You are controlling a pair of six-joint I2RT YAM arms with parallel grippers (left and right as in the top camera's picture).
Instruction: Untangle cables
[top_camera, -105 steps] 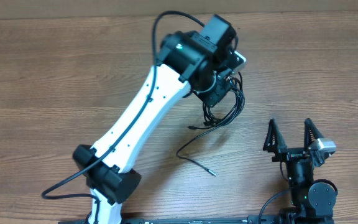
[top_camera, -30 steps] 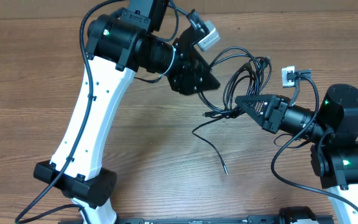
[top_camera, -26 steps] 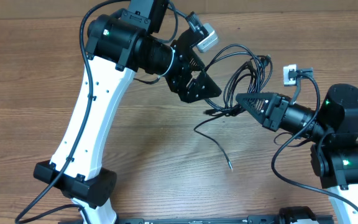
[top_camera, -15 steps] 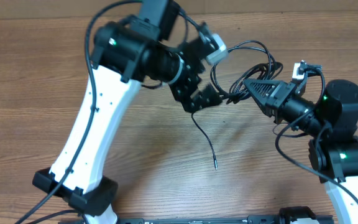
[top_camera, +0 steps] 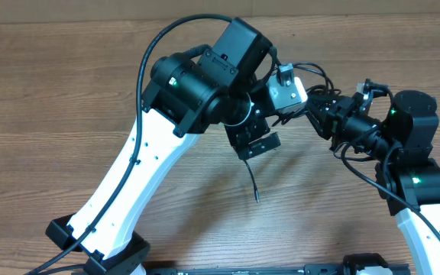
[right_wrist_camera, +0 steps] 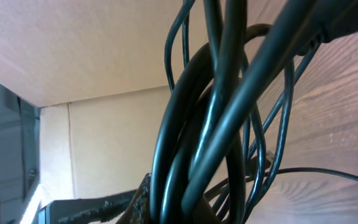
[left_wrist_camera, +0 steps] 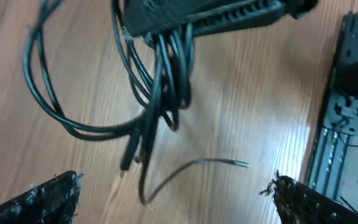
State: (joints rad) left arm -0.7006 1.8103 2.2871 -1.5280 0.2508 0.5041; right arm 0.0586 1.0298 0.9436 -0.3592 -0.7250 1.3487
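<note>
**Right gripper** (left_wrist_camera: 166, 25): the jaws are clamped on the thin, flexible black cables (left_wrist_camera: 160, 93), taking them as one bunch.
- In the left wrist view the bunch hangs from the jaws and appears lifted above the brown wood-grain table (top_camera: 67, 92).
- One wide loop swings out to the left. Several strands drop together, wound around one another.
- One strand trails lower and ends in a small metal-tipped plug end (left_wrist_camera: 241, 163), which lies clear to the right of the clump.

**Left gripper** (left_wrist_camera: 174, 183): the fingers are spread wide with nothing between them. It is aimed at the hanging bunch without touching it.

**Overhead:** the two grippers sit close together near the middle of the table, left gripper (top_camera: 254, 143) just left of right gripper (top_camera: 317, 114). Loops of cable show between and beyond them on the far side, and the single tail hangs toward the near side.

**Right wrist view:** it is filled with overlapping, crossing strands. I cannot count them or follow any one cord.

**Arms:** the white-and-black left arm (top_camera: 151, 176) reaches in from near left. The black right arm (top_camera: 411, 176) comes from near right.

**Progress (judgement):** early.
- Done: nothing. No cable is separated or laid out alone, and all of them share one grip. The free tail is the only part out of the knot.
- Left: draw each cord out of the clump and set the cords apart on the table.
</note>
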